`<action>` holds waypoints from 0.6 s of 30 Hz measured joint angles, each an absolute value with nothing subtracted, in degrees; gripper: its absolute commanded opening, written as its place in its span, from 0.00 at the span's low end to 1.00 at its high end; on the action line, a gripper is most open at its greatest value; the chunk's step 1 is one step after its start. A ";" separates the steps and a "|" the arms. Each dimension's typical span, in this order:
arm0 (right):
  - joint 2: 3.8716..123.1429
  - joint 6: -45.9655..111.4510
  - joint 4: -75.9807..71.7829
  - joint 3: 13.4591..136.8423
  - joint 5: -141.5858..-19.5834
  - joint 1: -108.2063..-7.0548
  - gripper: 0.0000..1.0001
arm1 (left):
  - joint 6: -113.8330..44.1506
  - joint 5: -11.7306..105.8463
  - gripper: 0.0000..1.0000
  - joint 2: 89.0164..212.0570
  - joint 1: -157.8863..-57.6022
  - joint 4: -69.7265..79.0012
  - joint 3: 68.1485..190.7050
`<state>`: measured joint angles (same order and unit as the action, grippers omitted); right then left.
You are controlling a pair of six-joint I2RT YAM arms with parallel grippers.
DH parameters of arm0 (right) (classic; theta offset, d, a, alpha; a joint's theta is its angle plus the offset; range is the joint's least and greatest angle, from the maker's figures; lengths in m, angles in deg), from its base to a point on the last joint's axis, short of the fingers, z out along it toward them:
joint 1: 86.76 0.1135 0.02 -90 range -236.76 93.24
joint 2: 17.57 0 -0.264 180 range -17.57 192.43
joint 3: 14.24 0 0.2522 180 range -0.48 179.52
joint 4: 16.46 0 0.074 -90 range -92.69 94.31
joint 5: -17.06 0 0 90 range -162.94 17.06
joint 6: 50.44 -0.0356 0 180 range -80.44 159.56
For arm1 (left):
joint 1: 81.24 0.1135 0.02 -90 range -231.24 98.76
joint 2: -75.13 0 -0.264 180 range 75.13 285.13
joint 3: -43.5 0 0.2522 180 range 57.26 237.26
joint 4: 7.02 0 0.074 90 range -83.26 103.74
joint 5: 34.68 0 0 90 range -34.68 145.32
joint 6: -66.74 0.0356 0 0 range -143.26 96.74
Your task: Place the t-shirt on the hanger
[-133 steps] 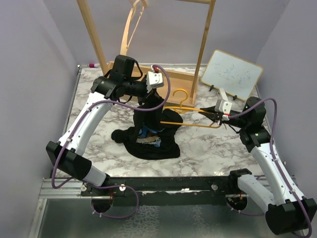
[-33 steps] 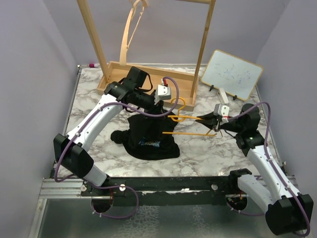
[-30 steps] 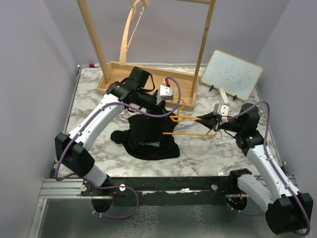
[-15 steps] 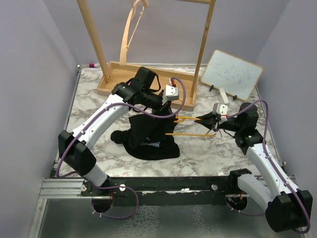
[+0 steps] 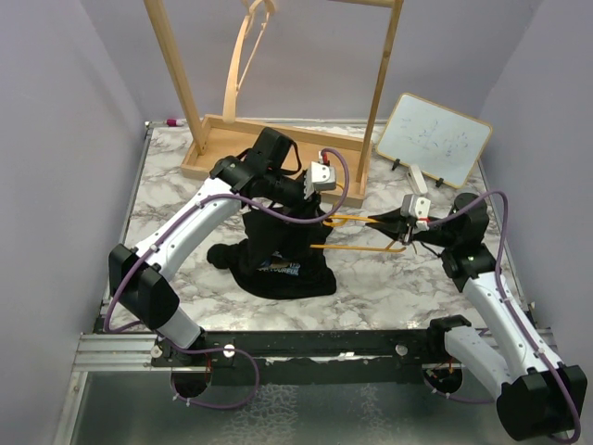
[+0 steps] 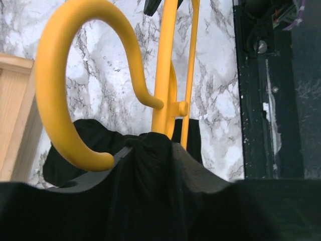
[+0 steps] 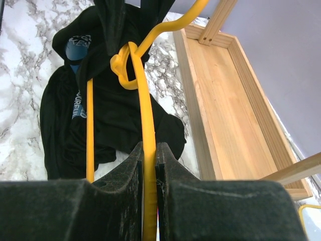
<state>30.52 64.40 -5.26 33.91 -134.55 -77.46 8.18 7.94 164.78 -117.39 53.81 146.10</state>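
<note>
The black t-shirt [image 5: 278,260] hangs in a bunch from my left gripper [image 5: 312,209], its lower part heaped on the table with the blue print showing. In the left wrist view my left gripper [image 6: 153,150] is closing on the shirt's cloth [image 6: 145,196] right at the hanger's neck. The yellow-orange hanger [image 5: 357,234] is held level above the table; its hook [image 6: 65,85] fills the left wrist view. My right gripper [image 5: 400,225] is shut on the hanger's upper bar [image 7: 145,165]. The hanger's left end sits inside the shirt [image 7: 100,115].
A wooden rack base [image 5: 278,148] with two uprights stands behind, a pale wooden hanger [image 5: 243,46] hanging on it. A small whiteboard [image 5: 433,137] on a stand is at the back right. The rack tray [image 7: 235,110] lies close to the right gripper.
My left gripper has moved right with the shirt cloth, up to the hanger's hook and neck, which the cloth and gripper now hide from above. My right gripper has kept hold of the hanger, shifting slightly.
</note>
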 measured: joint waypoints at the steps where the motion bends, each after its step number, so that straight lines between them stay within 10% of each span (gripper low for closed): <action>1: 30.50 64.40 -5.26 33.91 -134.55 -77.46 0.01 | 8.16 8.21 0.15 164.75 -117.39 53.79 145.96; 3: 30.41 64.46 -5.26 33.91 -134.50 -77.46 0.01 | 7.96 8.29 0.00 164.75 -117.39 53.85 145.92; 8: 30.39 64.88 -4.78 33.91 -134.00 -77.65 0.06 | 8.70 8.27 0.00 164.56 -117.39 54.33 145.90; 18: 30.48 55.55 -4.69 40.16 -124.49 -77.33 0.56 | 12.99 16.99 0.00 158.88 -117.12 50.64 145.31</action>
